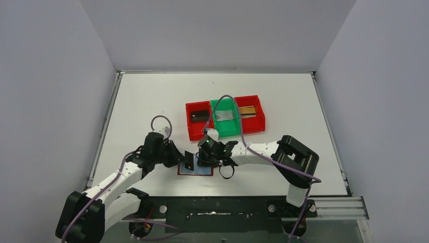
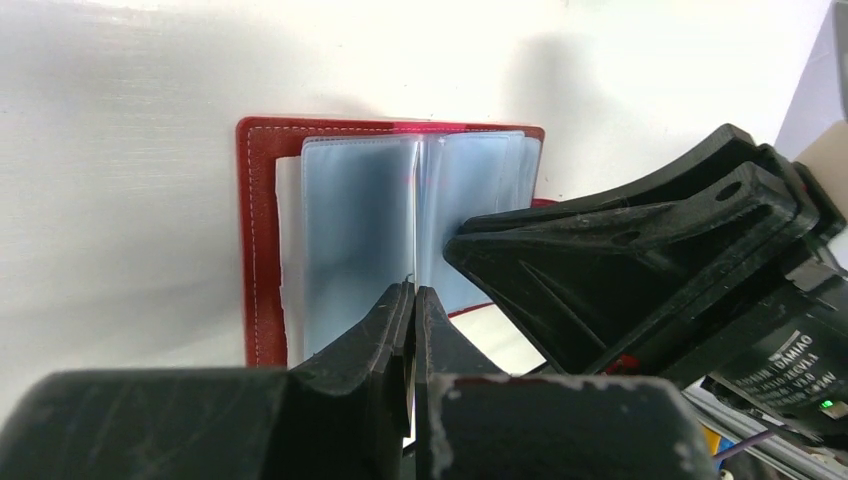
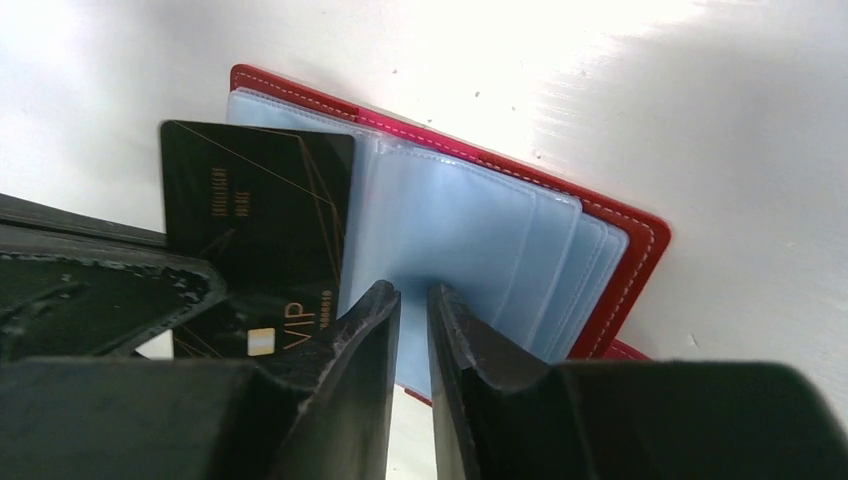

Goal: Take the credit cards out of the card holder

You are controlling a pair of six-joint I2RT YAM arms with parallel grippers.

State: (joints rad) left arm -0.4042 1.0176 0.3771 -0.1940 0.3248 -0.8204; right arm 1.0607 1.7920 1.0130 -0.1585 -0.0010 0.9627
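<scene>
1. Card holder (image 2: 258,230): dark red, stitched edge, pale blue sleeves (image 2: 360,240) fanned open; flat on white table (image 1: 152,101), near edge, between both grippers.
2. Credit cards (image 1: 247,110): four. Dark VIP card (image 3: 255,215) pinched tight in left gripper (image 2: 412,292); one each in two red bins (image 1: 196,134) and one green bin (image 1: 228,132).
3. Right gripper (image 3: 412,295): fingers almost together, over the sleeves, holding nothing.
4. Pale grey walls (image 1: 50,76) around.

Dark red card holder (image 3: 480,240) lies open, black VIP credit card (image 3: 255,215) upright over it.
</scene>
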